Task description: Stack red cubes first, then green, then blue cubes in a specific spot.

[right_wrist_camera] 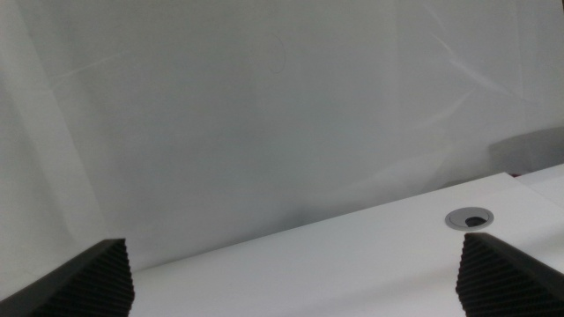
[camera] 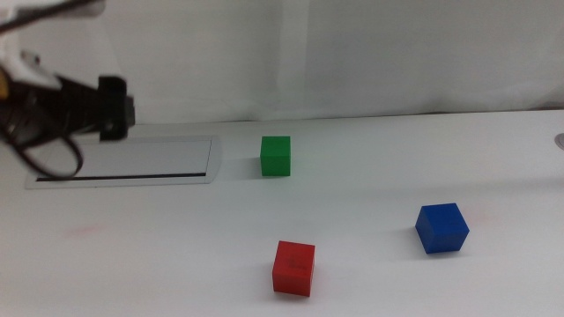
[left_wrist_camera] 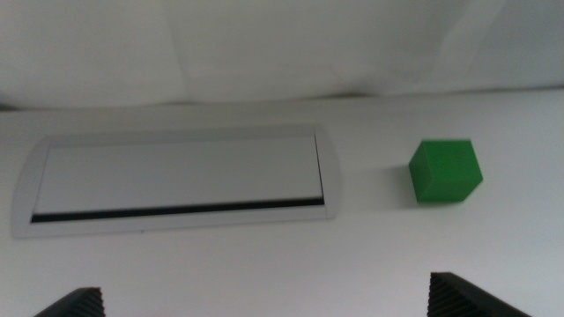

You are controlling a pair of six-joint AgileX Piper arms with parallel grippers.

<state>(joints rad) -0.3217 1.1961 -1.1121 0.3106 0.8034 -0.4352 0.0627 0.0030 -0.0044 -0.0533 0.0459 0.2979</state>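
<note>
Three small cubes rest apart on the white table. The green cube (camera: 276,156) (left_wrist_camera: 446,171) is farthest back, just right of the grey-rimmed panel. The red cube (camera: 293,267) lies near the front edge, and the blue cube (camera: 441,227) is to its right. My left gripper (left_wrist_camera: 273,306) hangs high over the panel's near side, jaws wide open and empty; its arm's dark end (camera: 109,106) shows at the upper left. My right gripper (right_wrist_camera: 295,286) is open and empty, faces the back wall, and is outside the middle view. Nothing marks the specific spot.
A long grey-rimmed rectangular panel (camera: 123,161) (left_wrist_camera: 176,180) is set into the table at the back left. A round cable hole (right_wrist_camera: 469,217) sits near the table's right side. A white wall closes off the back.
</note>
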